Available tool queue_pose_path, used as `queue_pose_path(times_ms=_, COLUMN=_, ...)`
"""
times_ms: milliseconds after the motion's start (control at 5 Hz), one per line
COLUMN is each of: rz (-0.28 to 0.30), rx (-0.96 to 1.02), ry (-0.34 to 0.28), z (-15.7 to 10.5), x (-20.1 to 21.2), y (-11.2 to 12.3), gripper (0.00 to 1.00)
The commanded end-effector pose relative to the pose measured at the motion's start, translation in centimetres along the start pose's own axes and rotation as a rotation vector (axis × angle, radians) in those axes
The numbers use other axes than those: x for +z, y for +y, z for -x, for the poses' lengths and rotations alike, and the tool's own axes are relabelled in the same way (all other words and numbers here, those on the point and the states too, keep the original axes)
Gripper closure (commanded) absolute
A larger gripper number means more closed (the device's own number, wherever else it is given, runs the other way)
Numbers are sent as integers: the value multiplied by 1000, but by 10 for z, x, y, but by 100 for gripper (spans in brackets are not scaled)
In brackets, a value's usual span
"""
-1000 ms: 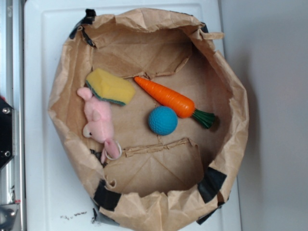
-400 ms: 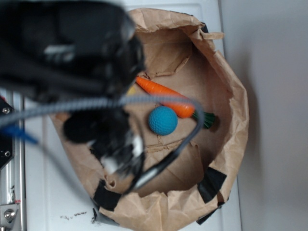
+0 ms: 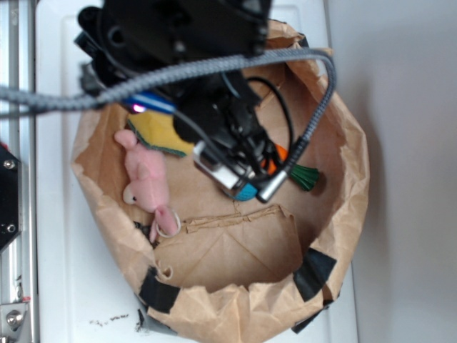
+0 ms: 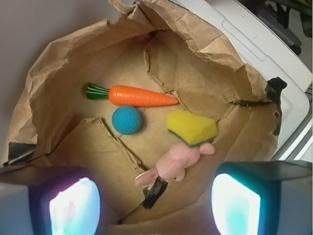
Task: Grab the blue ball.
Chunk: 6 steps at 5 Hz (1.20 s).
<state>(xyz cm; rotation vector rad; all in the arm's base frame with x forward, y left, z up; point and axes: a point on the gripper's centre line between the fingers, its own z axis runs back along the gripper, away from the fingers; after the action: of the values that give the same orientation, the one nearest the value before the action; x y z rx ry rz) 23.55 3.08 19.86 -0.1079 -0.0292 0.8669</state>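
The blue ball (image 4: 127, 120) is a small teal round ball lying on the floor of the brown paper bag (image 4: 58, 63), just below the orange carrot toy (image 4: 142, 96). My gripper (image 4: 155, 205) is open and empty, with its two fingers wide apart at the bottom of the wrist view, high above the bag floor. The ball lies ahead of it and a little to the left. In the exterior view the black arm (image 3: 178, 43) hangs over the bag, and only a sliver of the ball (image 3: 246, 192) shows under it.
A yellow sponge (image 4: 191, 127) and a pink plush bunny (image 4: 173, 164) lie to the right of the ball. The crumpled bag walls (image 3: 343, 143) rise all round. The bag stands on a white surface (image 3: 53, 214). Carrot leaves (image 3: 305, 176) show in the exterior view.
The arm has come into view and swung over the middle of the bag. It now covers most of the ball and carrot in the exterior view. The toys have not moved.
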Motion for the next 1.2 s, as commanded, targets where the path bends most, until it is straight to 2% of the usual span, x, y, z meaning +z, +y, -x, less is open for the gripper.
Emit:
queue_pose_path(times_ms=0, rz=36, rx=15, ry=-50, z=-10, x=16, y=7, gripper=0)
queue_pose_path(times_ms=200, rz=48, rx=1, ry=-77, z=-17, x=-29, y=3, gripper=0)
queue_pose_path(times_ms=400, rz=42, rx=8, ry=-133, z=-21, x=-56, y=-8, gripper=0)
queue_pose_path(times_ms=1000, rz=38, rx=12, ry=-222, z=-21, x=-109, y=-27, gripper=0)
